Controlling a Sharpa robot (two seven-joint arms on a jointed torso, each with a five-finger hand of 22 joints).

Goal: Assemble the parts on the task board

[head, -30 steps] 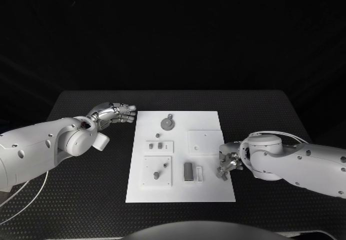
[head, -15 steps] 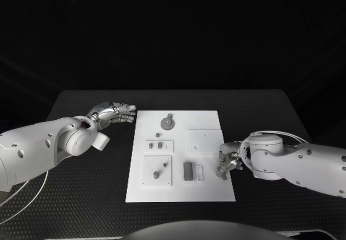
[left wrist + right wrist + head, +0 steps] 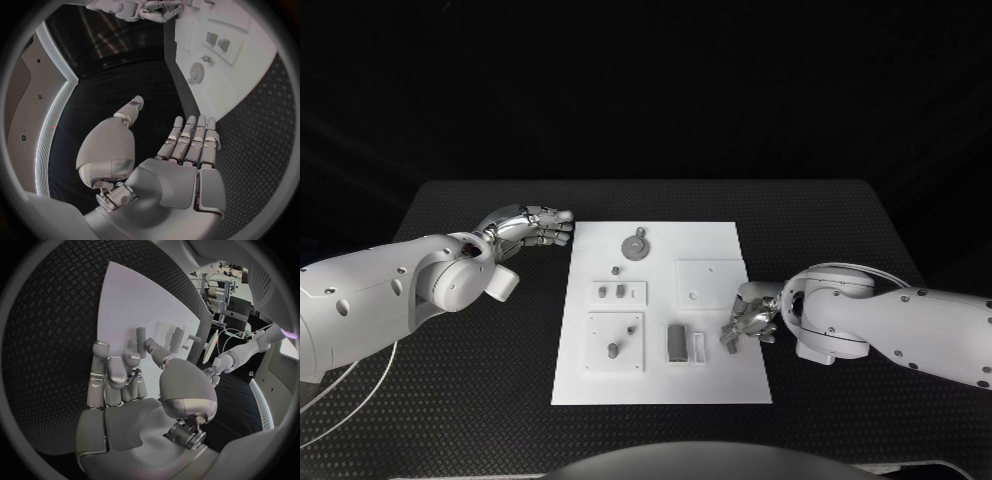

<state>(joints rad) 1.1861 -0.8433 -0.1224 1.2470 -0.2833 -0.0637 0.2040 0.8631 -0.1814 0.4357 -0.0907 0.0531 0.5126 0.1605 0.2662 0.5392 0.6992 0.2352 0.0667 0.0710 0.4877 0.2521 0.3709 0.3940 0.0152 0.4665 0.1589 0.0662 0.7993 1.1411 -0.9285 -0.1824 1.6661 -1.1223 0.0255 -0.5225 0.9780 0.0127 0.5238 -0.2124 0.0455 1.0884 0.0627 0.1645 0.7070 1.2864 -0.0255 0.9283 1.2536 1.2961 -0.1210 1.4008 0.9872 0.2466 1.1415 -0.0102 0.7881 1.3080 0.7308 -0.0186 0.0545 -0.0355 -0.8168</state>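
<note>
Black table [image 3: 473, 400], white board [image 3: 661, 310] lying flat in the middle.

Board layout, head view: a round grey gear [image 3: 636, 247] near the far edge, lying flat on the board. Below it a small peg [image 3: 617, 270] standing alone. Next, a small raised block [image 3: 619, 293] with two short grey parts set in it side by side. Nearer the robot, a larger square plate [image 3: 615, 342] with one grey part toward its middle and a smaller one by its far corner. To the right of these, a plain square plate [image 3: 710, 282], pale, with small marks too fine to read. By the near edge, a dark bar [image 3: 676, 342] lying flat in a slot holder, a thin white piece [image 3: 700, 347] just beside it.

Left hand [image 3: 531, 228]: off the board, just beside its far left corner, over bare table. Fingers curled loosely, apart from the thumb, nothing in them (left wrist view confirms).

Right hand [image 3: 750, 325]: over the board's right edge, near the white piece. Fingers bunched toward the thumb; right wrist view shows a grey peg-like part at the fingertips, but I cannot tell whether it is gripped or merely stands behind them.
</note>
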